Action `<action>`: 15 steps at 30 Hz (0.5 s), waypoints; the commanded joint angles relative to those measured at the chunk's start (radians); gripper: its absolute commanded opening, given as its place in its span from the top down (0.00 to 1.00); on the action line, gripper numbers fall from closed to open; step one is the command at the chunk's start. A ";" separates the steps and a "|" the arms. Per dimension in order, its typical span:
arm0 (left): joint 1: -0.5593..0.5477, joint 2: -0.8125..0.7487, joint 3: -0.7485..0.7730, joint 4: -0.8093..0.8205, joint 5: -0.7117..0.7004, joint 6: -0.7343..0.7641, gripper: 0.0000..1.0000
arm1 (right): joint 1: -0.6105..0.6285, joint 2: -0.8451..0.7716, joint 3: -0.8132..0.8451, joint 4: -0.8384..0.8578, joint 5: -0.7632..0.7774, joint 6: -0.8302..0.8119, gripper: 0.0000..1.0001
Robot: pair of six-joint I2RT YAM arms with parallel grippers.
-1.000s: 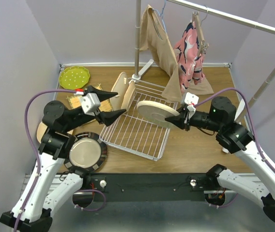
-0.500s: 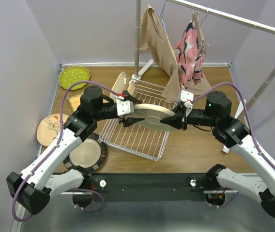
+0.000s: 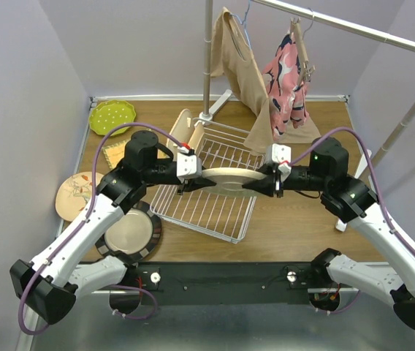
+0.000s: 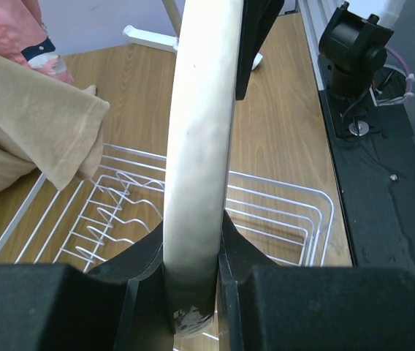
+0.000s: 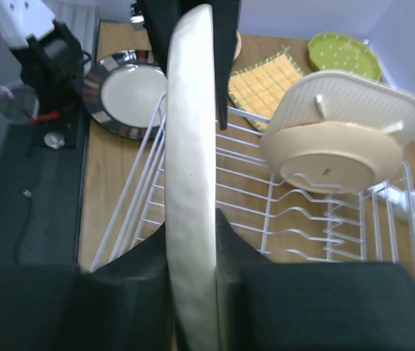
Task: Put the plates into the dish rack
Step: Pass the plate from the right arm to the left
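1. The cream plate (image 3: 226, 178) hangs over the dish rack (image 3: 209, 213), its long axis running left to right between the arms.
2. The left gripper (image 3: 190, 179) is clamped on its left rim and the right gripper (image 3: 259, 184) on its right rim (neither arm is nearer).
3. The prongs lie straight below.

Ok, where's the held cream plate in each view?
Top external: cream plate at centre, a thin ellipse over the dish rack.
Left wrist: plate edge-on, vertical up the middle.
Right wrist: plate edge-on, vertical, just left of centre.
Shared landmark: dish rack wires beneath it.
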 commanded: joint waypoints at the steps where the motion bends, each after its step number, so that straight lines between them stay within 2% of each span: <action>1: -0.007 -0.052 0.034 0.025 -0.195 -0.027 1.00 | 0.010 -0.020 0.024 0.111 0.128 0.064 0.38; 3: -0.007 -0.073 0.034 0.013 -0.224 -0.050 1.00 | 0.010 -0.029 0.018 0.115 0.192 0.067 0.24; 6: -0.007 -0.112 0.023 -0.004 -0.284 -0.076 1.00 | 0.005 -0.050 0.009 0.119 0.238 0.065 0.17; 10: -0.005 -0.164 0.020 -0.033 -0.396 -0.089 1.00 | -0.012 -0.083 0.006 0.122 0.316 0.074 0.13; 15: -0.005 -0.219 0.019 -0.016 -0.427 -0.141 1.00 | -0.055 -0.113 -0.014 0.125 0.367 0.096 0.12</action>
